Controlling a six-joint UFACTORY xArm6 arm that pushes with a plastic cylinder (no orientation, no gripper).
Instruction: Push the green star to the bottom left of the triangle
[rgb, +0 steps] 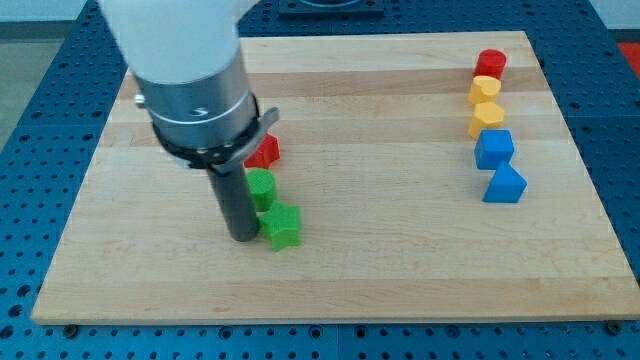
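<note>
The green star (281, 226) lies on the wooden board (400, 270) at the view's lower left of centre. My tip (243, 238) is right against the star's left side, touching or nearly so. A second green block (261, 186) sits just above the star, close to the rod. A red block (265, 151), partly hidden by the arm, sits above that. A blue triangle-like block (504, 185) lies at the view's right, far from the star.
At the view's right a column runs from top to bottom: a red block (491, 63), two yellow blocks (485, 89) (486, 117), a blue block (494, 147). The arm's large body (190, 70) covers the board's upper left.
</note>
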